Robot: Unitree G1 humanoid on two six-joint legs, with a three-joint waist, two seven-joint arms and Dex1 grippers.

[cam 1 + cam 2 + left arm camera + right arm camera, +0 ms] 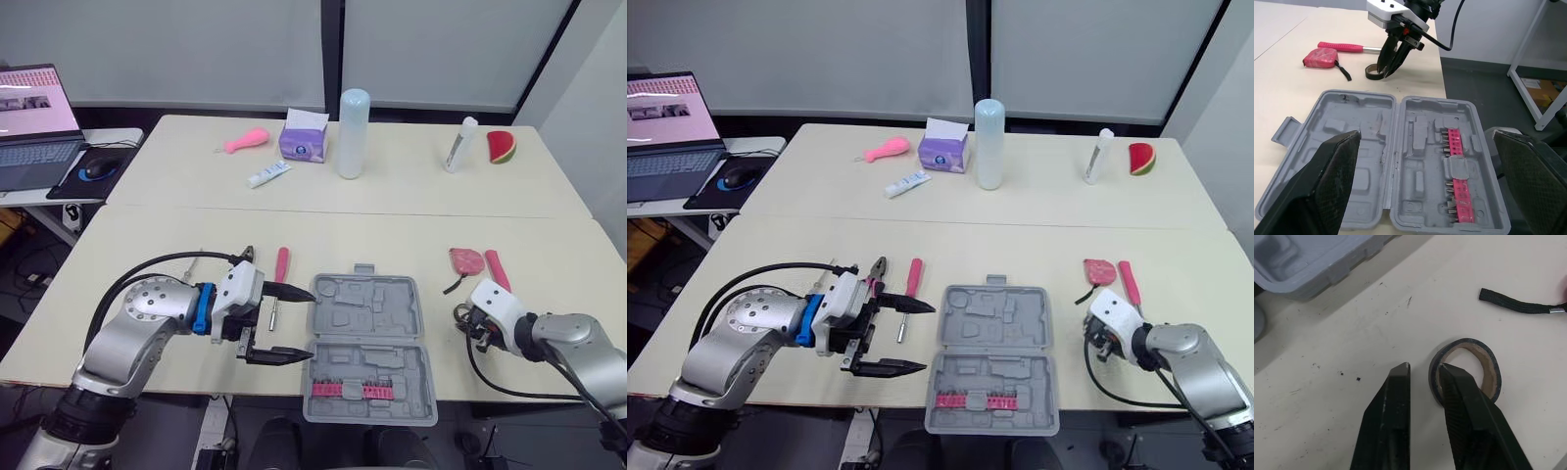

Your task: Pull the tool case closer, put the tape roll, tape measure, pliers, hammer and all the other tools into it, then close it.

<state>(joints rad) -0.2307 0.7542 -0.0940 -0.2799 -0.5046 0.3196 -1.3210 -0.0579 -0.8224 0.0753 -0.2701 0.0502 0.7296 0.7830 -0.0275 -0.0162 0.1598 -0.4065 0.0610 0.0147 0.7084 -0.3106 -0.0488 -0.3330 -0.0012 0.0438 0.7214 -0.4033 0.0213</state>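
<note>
The grey tool case (364, 311) lies open at the table's front edge, a strip of pink bits (345, 390) in its near half. My left gripper (309, 325) is open just left of the case, holding nothing. My right gripper (1425, 368) hangs low over the tape roll (1469, 343), to the right of the case. Its fingers are slightly apart, one inside the ring and the other outside. Behind the roll lie the pink tape measure (466, 260) and the pink-handled hammer (498, 269). Left of the case lie pliers (876, 268) and a pink-handled screwdriver (281, 264).
On the far table stand a tall bottle (354, 133), a purple tissue box (304, 140), a tube (267, 175), a pink toy (245, 141), a white bottle (460, 144) and a watermelon slice (502, 147). A laptop (34, 127) sits on a side desk at far left.
</note>
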